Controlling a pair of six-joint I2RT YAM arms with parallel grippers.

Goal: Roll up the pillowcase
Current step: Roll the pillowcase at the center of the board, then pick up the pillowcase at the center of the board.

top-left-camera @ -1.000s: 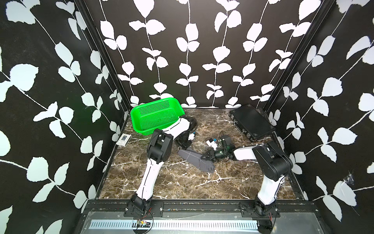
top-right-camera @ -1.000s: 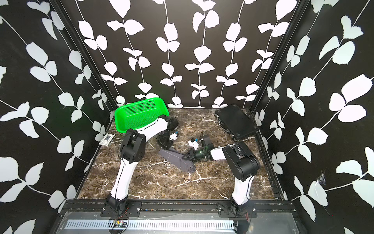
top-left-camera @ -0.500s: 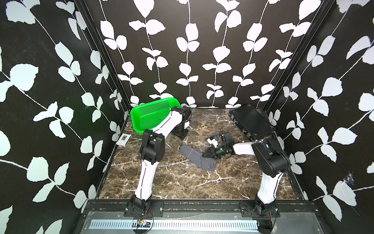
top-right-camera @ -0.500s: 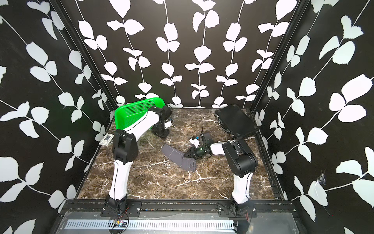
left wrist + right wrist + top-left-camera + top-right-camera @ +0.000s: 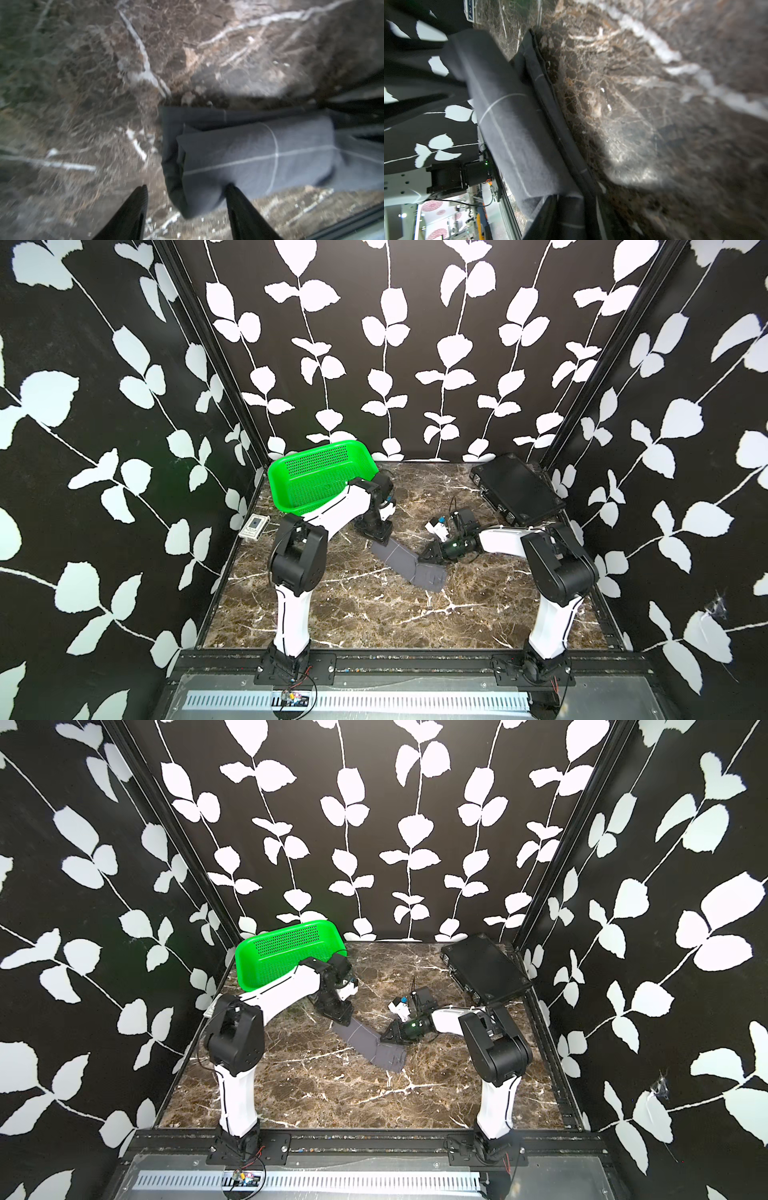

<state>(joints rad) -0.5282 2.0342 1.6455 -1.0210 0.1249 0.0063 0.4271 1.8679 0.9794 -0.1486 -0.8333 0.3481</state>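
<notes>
The pillowcase (image 5: 409, 566) lies near the middle of the tabletop (image 5: 374, 614) as a long, narrow roll. It runs on a slant, its far end toward the basket (image 5: 320, 458) in the back left corner and its near end toward the front. Most of the cloth is already wound. In the wrist views a flat strip of hem lies on the tabletop along one side of the roll. In both top views the near end looks looser and flatter than the rest.

The left tool (image 5: 186, 188) points down at the far end of the roll. Its fingers stand apart with the end of the roll just beyond them, one tip above the cloth, and they clamp nothing. The right tool (image 5: 428, 553) reaches in low from the right edge and touches the roll's side about halfway along. Its wrist view is crowded with cloth, but we can tell that it is partly open.

We judge this to be the closing stage of rolling. The bundle is formed, and the last flat strip is not yet taken up.

The next move calls for both tools to turn the roll evenly over that strip. Uneven pressure could let the loose near end splay. The case (image 5: 515, 489) in the back right corner is well clear.
</notes>
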